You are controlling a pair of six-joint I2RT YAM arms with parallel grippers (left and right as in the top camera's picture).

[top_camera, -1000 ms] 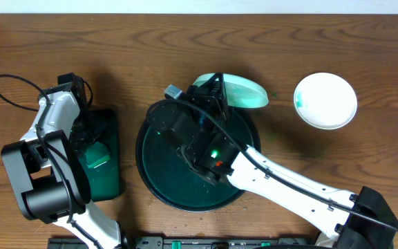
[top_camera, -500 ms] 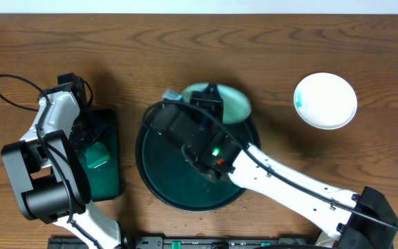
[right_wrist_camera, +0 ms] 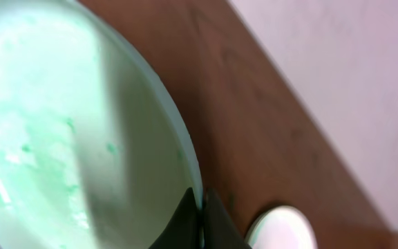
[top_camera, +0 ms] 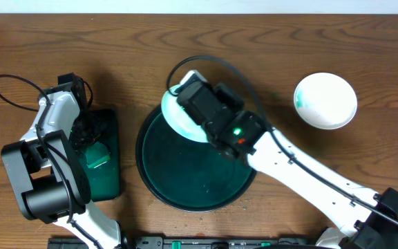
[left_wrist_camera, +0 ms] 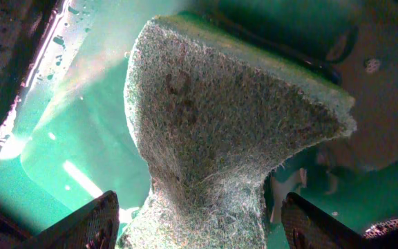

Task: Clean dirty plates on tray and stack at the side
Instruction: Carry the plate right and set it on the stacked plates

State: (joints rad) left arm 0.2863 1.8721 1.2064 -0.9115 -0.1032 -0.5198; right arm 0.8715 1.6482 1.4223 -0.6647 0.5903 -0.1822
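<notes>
Overhead view: the right gripper [right_wrist_camera: 200,207] has a smeared plate [top_camera: 175,114] pinched by its rim at the far-left edge of the round tray [top_camera: 178,176]
Its jaws are closed tight on the plate's edge; the right wrist view shows the two fingertips meeting across the thin rim, with green smears over the plate's white face. From above, the plate overlaps the tray's far-left rim and is mostly hidden beneath the arm; whether it touches the tray I cannot tell. A second plate [top_camera: 325,101] lies on the wooden table [top_camera: 116,48] well to the right, apart from the tray, with a green streak at its left edge. The left gripper [left_wrist_camera: 199,221] hangs over the rectangular tray [top_camera: 109,181] left of the round one, jaws spread wide to either side of a scouring pad [left_wrist_camera: 220,117], gripping nothing
</notes>
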